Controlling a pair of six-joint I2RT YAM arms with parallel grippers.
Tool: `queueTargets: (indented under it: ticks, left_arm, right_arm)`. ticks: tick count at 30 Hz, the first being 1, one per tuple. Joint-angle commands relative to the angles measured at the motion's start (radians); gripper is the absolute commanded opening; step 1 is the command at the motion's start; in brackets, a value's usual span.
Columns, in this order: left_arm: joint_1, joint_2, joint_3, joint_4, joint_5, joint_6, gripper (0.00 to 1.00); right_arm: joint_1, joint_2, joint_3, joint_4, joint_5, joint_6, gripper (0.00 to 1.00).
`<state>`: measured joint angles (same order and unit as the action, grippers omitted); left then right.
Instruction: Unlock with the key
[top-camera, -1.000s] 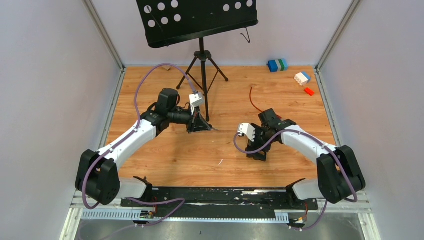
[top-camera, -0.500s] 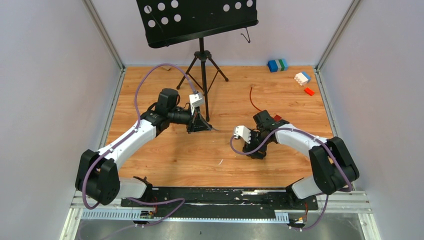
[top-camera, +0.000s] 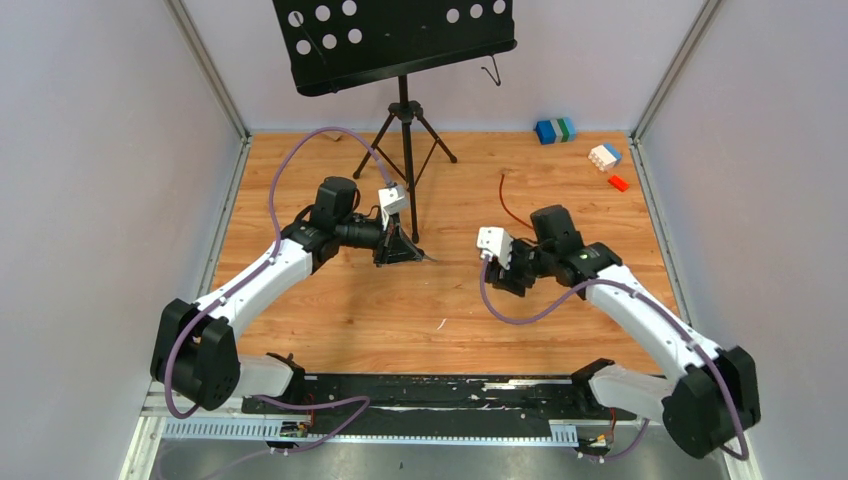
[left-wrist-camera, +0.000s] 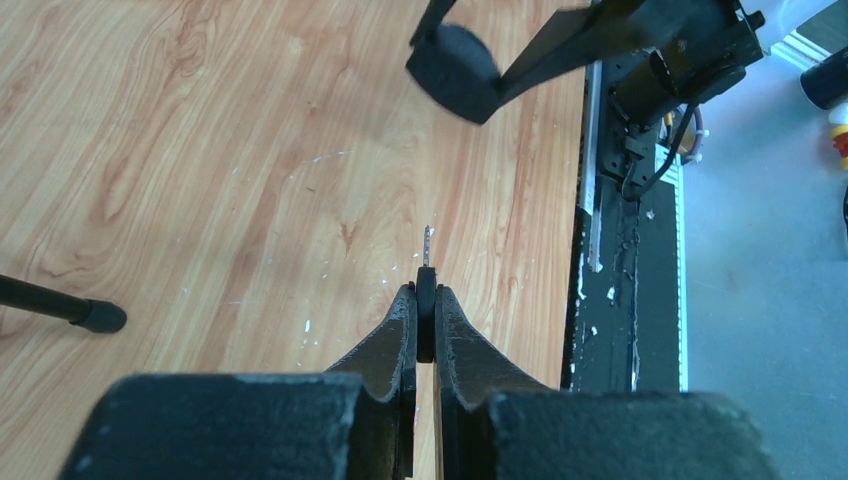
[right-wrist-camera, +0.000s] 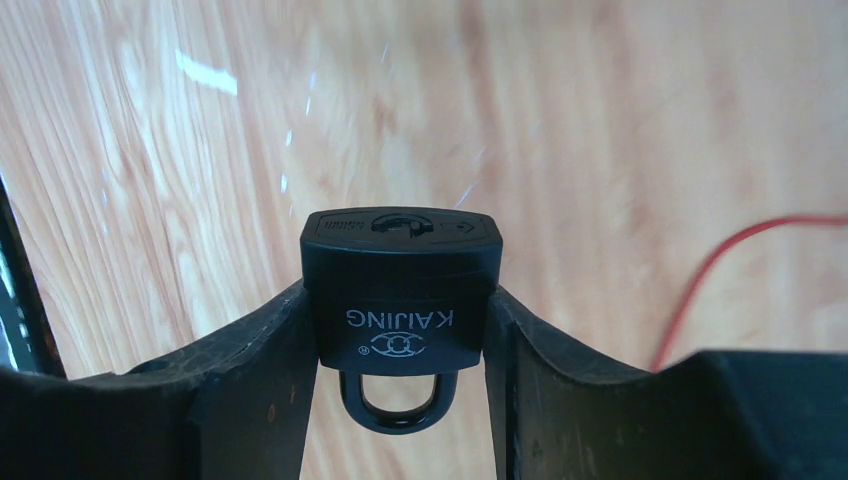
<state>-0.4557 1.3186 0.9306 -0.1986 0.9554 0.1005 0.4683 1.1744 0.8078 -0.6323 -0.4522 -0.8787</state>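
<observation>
Already both pieces are in hand: the left jaws pinch shut on the small black-headed metal key (left-wrist-camera: 426, 300), and the right jaws clamp the sides of the black padlock (right-wrist-camera: 400, 300), keyhole facing outward. They sit well apart over the wooden desk (top-camera: 330, 310), so aligning, inserting and turning seem left to do.
</observation>
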Motion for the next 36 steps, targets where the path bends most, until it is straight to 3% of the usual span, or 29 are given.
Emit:
queueTargets:
  ticks: [1,6,14,18,27,36]
  left_arm:
    - [0.0,-0.034,0.03,0.013,0.01,0.016,0.0]
    - [-0.001,-0.051,0.051,0.015,0.032,-0.007,0.0]
    - [-0.026,-0.088,0.127,-0.086,0.078,-0.011,0.0]
    - [-0.059,-0.117,0.157,-0.123,0.073,0.034,0.0]
    - [-0.125,-0.136,0.156,-0.052,0.106,-0.027,0.0]
    - [-0.13,-0.163,0.153,-0.132,0.105,0.085,0.0]
  right_arm:
    - [0.016,-0.128,0.126,0.14,-0.188,0.073,0.0]
    - [0.042,-0.236,0.186,0.212,-0.174,0.013,0.0]
    - [0.042,-0.379,0.193,0.069,-0.357,-0.19,0.0]
    - [0.039,-0.408,0.196,0.033,-0.391,-0.209,0.0]
    - [0.039,-0.356,0.193,0.035,-0.421,-0.182,0.0]
    - [0.038,-0.228,0.248,-0.051,-0.443,-0.117,0.0]
